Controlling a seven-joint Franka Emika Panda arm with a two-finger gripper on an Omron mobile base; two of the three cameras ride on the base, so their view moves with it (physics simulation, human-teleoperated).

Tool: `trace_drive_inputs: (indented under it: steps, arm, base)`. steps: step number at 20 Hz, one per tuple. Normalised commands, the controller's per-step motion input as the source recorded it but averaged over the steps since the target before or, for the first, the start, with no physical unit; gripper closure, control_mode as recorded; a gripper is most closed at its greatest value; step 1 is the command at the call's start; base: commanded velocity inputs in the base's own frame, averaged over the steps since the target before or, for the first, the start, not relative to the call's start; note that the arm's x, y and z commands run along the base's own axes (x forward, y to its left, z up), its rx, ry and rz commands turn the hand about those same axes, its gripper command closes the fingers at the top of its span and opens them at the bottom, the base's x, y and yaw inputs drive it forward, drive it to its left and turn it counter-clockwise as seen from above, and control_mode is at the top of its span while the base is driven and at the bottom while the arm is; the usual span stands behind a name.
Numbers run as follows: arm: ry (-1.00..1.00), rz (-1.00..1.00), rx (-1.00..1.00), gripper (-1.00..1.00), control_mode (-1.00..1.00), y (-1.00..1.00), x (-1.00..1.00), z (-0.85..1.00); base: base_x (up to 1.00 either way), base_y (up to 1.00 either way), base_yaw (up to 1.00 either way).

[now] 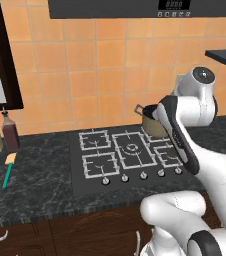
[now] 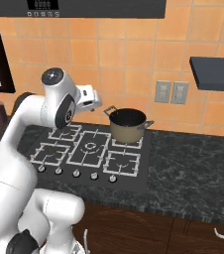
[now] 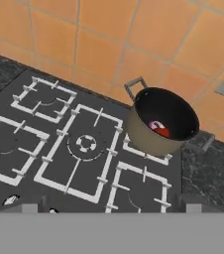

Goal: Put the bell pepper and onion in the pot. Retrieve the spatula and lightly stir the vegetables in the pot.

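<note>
The tan-grey pot (image 3: pixel 148 136) stands on the stove's back right burner, near the tiled wall. Inside it lie the red bell pepper (image 3: pixel 164 132) and the pink-purple onion (image 3: pixel 155 125), touching each other. My gripper (image 3: pixel 109 209) hovers high over the stove's front, a little right of its middle, open and holding nothing, aimed down at the burners. In the right base view the hand (image 2: pixel 87 97) hangs left of the pot (image 2: pixel 128 126). The spatula (image 1: pixel 7 170), with teal handle and cream blade, lies flat on the counter far left of the stove. My arm partly hides the pot (image 1: pixel 151 125) in the left base view.
The black gas stove (image 1: pixel 130 150) has several burners and a front row of knobs. Two bottles (image 1: pixel 1 132) stand at the wall behind the spatula. A dark shelf (image 2: pixel 215 72) and wall outlets (image 2: pixel 171 92) sit right of the pot.
</note>
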Motion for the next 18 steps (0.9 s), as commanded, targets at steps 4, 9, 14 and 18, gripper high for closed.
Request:
trace_drive_inputs:
  steps: [4, 9, 14, 18]
  arm:
    - [0.00, 0.15, -0.13, -1.00, -1.00, 0.14, -1.00, 0.65]
    - [0.06, 0.01, -0.11, -1.00, 1.00, 0.26, -0.51, 0.13]
    - [0.00, 0.00, 0.00, -1.00, 1.00, 0.00, 0.00, 0.00]
    - [0.00, 0.00, 0.00, -1.00, 1.00, 0.00, 0.00, 0.00]
  base:
    - [0.00, 0.00, 0.00]
    - [-0.21, 0.18, 0.00]
    - [-0.45, 0.84, 0.04]
    - [-0.30, 1.00, 0.13]
